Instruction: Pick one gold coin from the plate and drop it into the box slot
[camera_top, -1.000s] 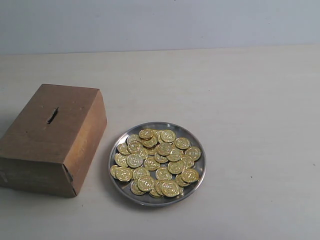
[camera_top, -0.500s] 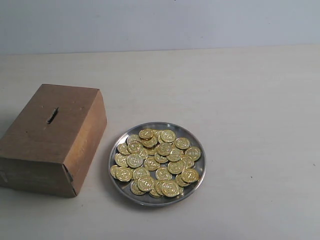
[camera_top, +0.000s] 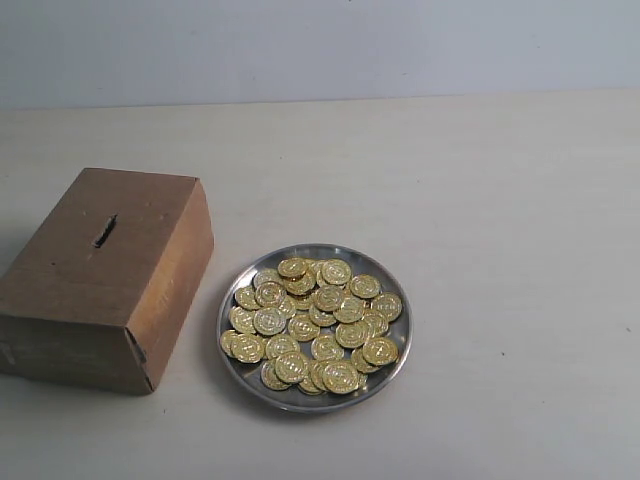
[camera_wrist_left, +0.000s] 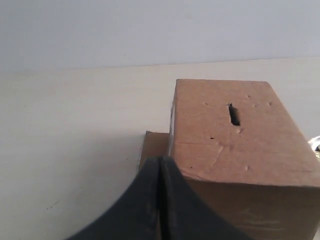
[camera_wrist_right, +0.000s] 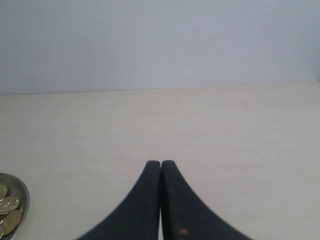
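Note:
A shiny silver plate (camera_top: 395, 365) lies near the front middle of the pale table, heaped with several gold coins (camera_top: 315, 322). To its left stands the brown cardboard box (camera_top: 105, 280), with the dark slot (camera_top: 104, 231) cut in its top face. Neither arm shows in the exterior view. In the left wrist view my left gripper (camera_wrist_left: 159, 161) is shut and empty, close before the box (camera_wrist_left: 240, 140) and its slot (camera_wrist_left: 233, 114). In the right wrist view my right gripper (camera_wrist_right: 160, 164) is shut and empty over bare table, the plate's rim (camera_wrist_right: 25, 197) and a few coins (camera_wrist_right: 9, 205) off to one side.
The pale table (camera_top: 500, 200) runs back to a plain light wall (camera_top: 320, 45). A flat brown cardboard flap (camera_wrist_left: 154, 145) sticks out at the box's foot in the left wrist view.

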